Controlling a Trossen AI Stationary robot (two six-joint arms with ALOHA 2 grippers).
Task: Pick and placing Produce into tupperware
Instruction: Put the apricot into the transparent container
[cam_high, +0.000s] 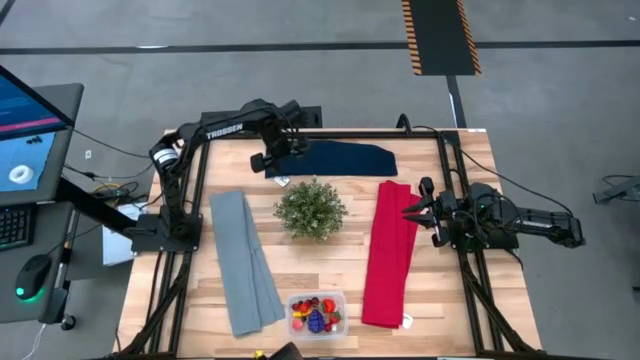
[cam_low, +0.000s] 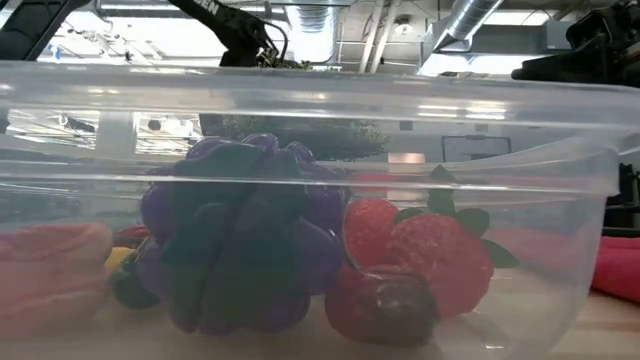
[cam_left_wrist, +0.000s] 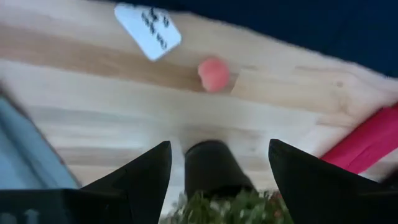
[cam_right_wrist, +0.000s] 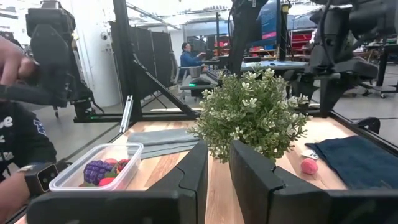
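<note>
The clear tupperware stands at the table's near edge and holds produce: a purple grape cluster, red strawberries and a yellow piece. One small pink-red round piece lies loose on the wood beside the navy cloth, and also shows in the right wrist view. My left gripper hangs open above the far middle of the table, pointing steeply down, short of that piece, its fingers empty. My right gripper waits level at the right, its fingers a narrow gap apart, holding nothing.
A bushy green potted plant stands mid-table between the loose piece and the tupperware. A grey cloth lies on the left, a red cloth on the right. A white tag lies by the navy cloth. A person's arm shows near the tupperware.
</note>
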